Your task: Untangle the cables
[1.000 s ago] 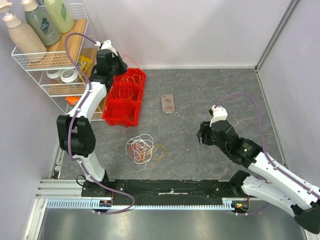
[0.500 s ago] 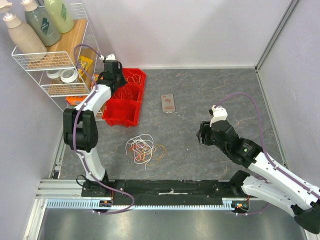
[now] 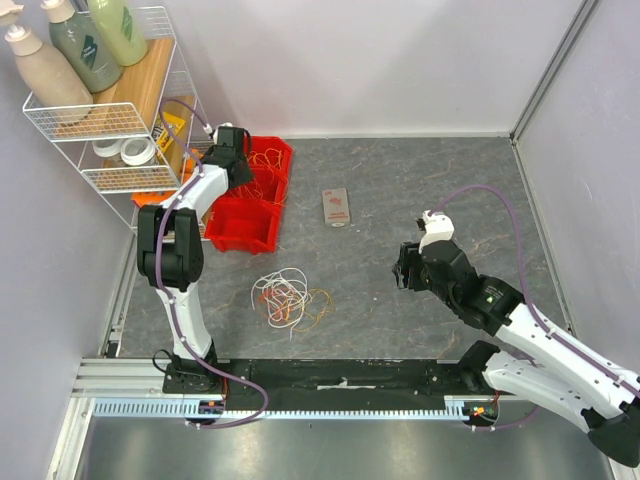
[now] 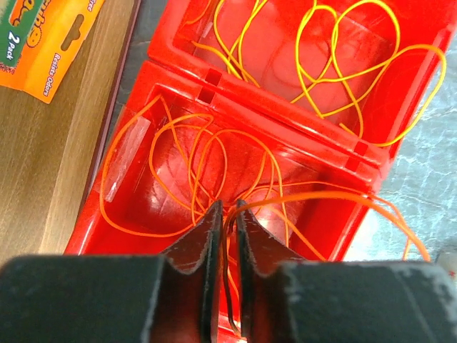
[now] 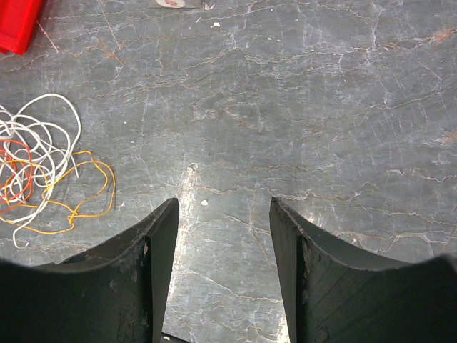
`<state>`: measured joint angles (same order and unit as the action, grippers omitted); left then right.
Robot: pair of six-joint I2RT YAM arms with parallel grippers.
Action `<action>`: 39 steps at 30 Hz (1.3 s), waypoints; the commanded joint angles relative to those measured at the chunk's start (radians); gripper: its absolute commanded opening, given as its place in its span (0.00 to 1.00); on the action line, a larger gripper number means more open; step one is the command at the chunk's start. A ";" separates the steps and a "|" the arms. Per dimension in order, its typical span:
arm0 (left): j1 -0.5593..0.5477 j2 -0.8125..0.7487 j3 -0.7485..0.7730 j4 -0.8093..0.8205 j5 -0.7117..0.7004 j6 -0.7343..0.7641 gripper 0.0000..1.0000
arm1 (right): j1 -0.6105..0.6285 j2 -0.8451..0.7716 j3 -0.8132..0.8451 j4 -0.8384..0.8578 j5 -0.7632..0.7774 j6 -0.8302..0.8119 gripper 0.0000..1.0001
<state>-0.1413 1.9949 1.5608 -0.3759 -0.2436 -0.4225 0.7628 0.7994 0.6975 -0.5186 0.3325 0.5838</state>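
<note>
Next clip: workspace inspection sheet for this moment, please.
Surface: grey marbled table.
Job's things: tangled pile of white, orange and red wires on the table; more orange and yellow wires in two compartments of the red bin.
Clutter: small card lying flat.
End effectors: left end effector over the bin, shut on an orange wire; right end effector open, holding nothing.
Cables: purple hoses loop off both arms.
Surroundings: wire shelf with bottles and tape rolls; white walls.
</note>
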 commanded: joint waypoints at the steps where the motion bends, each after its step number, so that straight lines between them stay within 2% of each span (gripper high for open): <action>1: 0.000 -0.033 0.062 -0.020 -0.002 -0.035 0.24 | -0.002 0.004 0.011 0.017 -0.009 0.013 0.62; 6: -0.003 -0.106 0.035 -0.021 0.014 -0.036 0.47 | -0.002 0.009 0.002 0.031 -0.021 0.021 0.62; 9: -0.003 -0.151 0.012 -0.023 0.004 -0.039 0.56 | -0.002 0.011 -0.001 0.032 -0.027 0.022 0.62; 13: -0.004 -0.229 -0.027 -0.029 0.084 -0.068 0.58 | 0.000 0.023 -0.007 0.038 -0.044 0.021 0.62; 17: -0.024 -0.336 -0.123 0.014 0.283 -0.125 0.58 | -0.002 0.076 -0.021 0.078 -0.104 0.025 0.63; 19: -0.046 -0.405 -0.207 0.072 0.424 -0.156 0.59 | -0.002 0.115 -0.035 0.124 -0.163 0.027 0.68; 22: -0.118 -0.530 -0.359 0.187 0.548 -0.180 0.61 | -0.002 0.184 -0.059 0.225 -0.277 0.036 0.74; 27: -0.239 -0.730 -0.583 0.232 0.599 -0.141 0.64 | 0.019 0.320 -0.084 0.376 -0.450 0.068 0.78; 30: -0.251 -0.849 -0.727 0.175 0.607 -0.137 0.63 | 0.055 0.401 -0.093 0.469 -0.498 0.108 0.79; 35: -0.277 -0.973 -0.916 0.146 0.676 -0.186 0.62 | 0.141 0.614 -0.060 0.617 -0.541 0.186 0.72; 39: -0.363 -0.995 -0.995 0.161 0.664 -0.219 0.62 | 0.202 0.716 -0.007 0.657 -0.530 0.205 0.67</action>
<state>-0.4355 1.0222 0.6151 -0.2321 0.3786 -0.5827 0.9188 1.4509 0.6228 0.0132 -0.1669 0.7399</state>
